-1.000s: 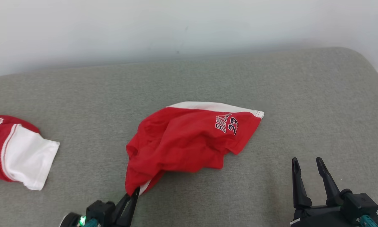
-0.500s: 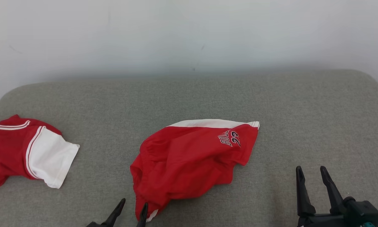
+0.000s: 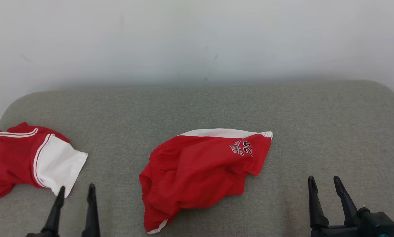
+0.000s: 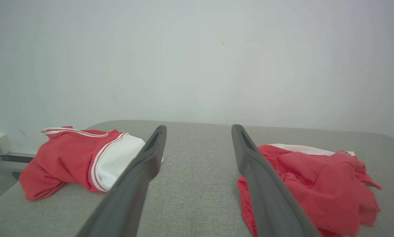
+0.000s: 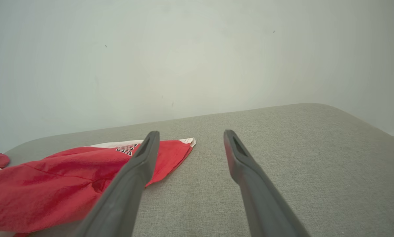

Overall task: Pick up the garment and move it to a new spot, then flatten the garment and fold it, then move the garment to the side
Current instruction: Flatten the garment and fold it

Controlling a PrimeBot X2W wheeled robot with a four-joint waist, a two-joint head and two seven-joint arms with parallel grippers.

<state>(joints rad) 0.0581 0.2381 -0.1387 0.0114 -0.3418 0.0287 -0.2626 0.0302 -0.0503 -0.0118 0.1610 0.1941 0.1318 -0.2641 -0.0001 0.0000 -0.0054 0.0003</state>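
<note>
Grey cushion (image 3: 197, 108) bears a crumpled red garment (image 3: 197, 171); left gripper (image 3: 77, 187) and right gripper (image 3: 324, 178) gape, apparently empty.

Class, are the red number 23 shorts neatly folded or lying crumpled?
Crumpled: the red number 23 shorts lie bunched and wrinkled, edges uneven, on the grey cushion.

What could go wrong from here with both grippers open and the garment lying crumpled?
1. The left gripper sits nearer the other red garment than the numbered shorts, so it may grab the wrong piece.
2. The shorts lie bunched with layers overlapping; its fingers may pinch several layers, spoiling flattening.
</note>
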